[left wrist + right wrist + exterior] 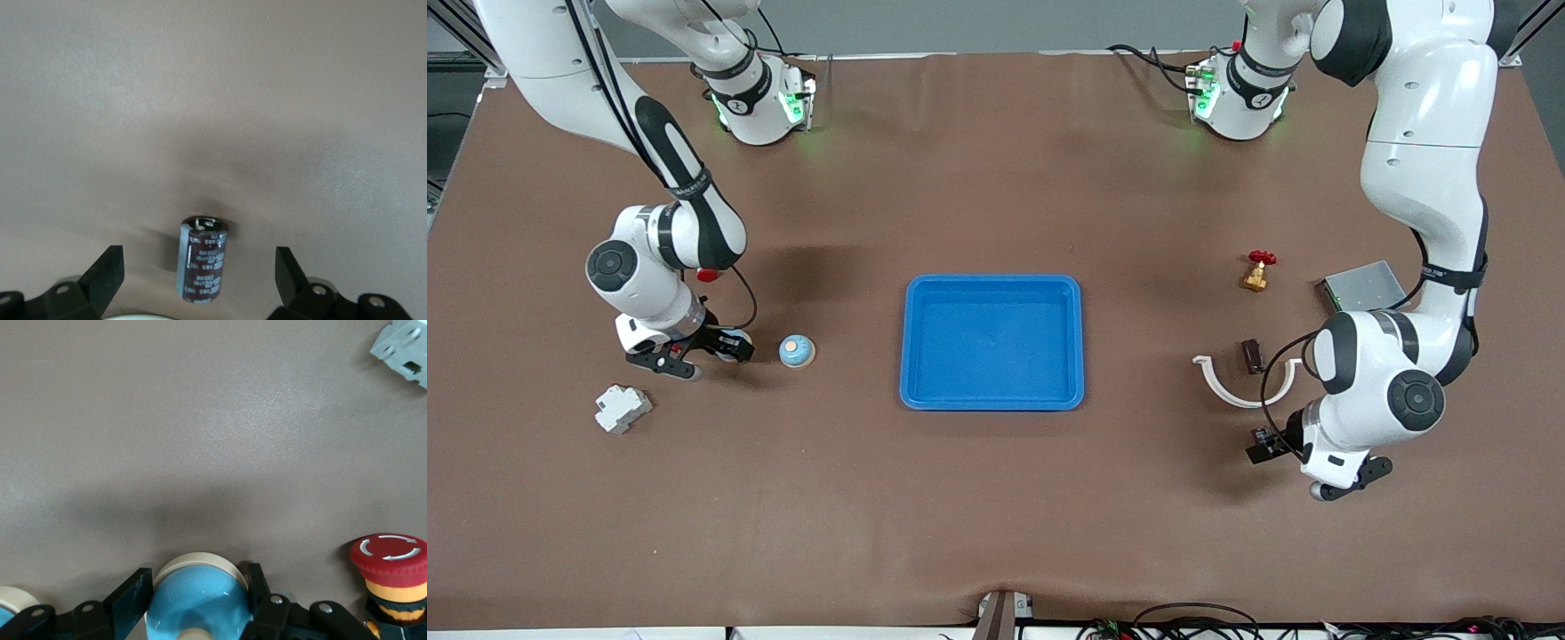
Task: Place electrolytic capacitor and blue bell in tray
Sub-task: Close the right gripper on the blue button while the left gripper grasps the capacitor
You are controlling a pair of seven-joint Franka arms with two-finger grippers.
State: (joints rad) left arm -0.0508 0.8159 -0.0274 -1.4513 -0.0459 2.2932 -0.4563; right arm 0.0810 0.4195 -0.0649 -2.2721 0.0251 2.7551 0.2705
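Observation:
The blue tray [993, 281] lies empty at the table's middle. My right gripper [729, 347] [193, 583] is down at the table toward the right arm's end, shut on a blue bell [197, 603] with a cream base; both fingers press its sides. A second blue bell [796, 351] stands beside it, toward the tray. The dark electrolytic capacitor [1254, 356] [202, 260] lies on the table toward the left arm's end. My left gripper [1263, 442] [198, 257] hangs open over the table close by, and the capacitor shows between its spread fingers without touching them.
A white circuit breaker [623, 409] [403, 350] lies nearer the camera than the right gripper. A red emergency button [388, 563] sits close to it. A white curved clip [1240, 387], a red-handled brass valve [1258, 269] and a grey metal box [1362, 285] surround the capacitor.

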